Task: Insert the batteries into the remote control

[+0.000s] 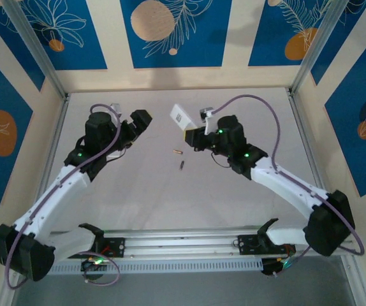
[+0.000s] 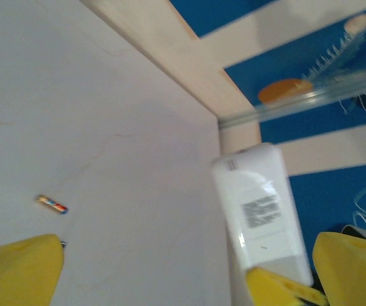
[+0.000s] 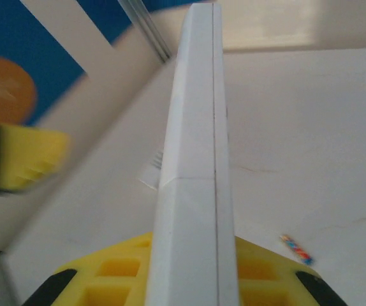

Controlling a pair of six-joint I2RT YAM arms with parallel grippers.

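Looking down from the top camera, the right tool (image 1: 188, 135) is pinching the white remote control (image 1: 181, 117) by its near end, with the rest sticking up toward the back wall. The left tool (image 1: 146, 118) sits across from it, near but not touching. Two batteries (image 1: 178, 152) lie on the desk (image 1: 138, 191) a bit closer to the arm bases, near each other but apart.

Left wrist cam: the left tool (image 2: 184, 271) has its yellow fingers (image 2: 17, 271) spread wide. The remote control (image 2: 259, 210) is ahead, label side facing, and one of the batteries (image 2: 51, 204) lies off to the left.

Right wrist cam: the right tool (image 3: 192, 280) is clamped on the remote control (image 3: 192, 127), seen edge-on. One of the batteries (image 3: 296, 248) is on the desk to the right.
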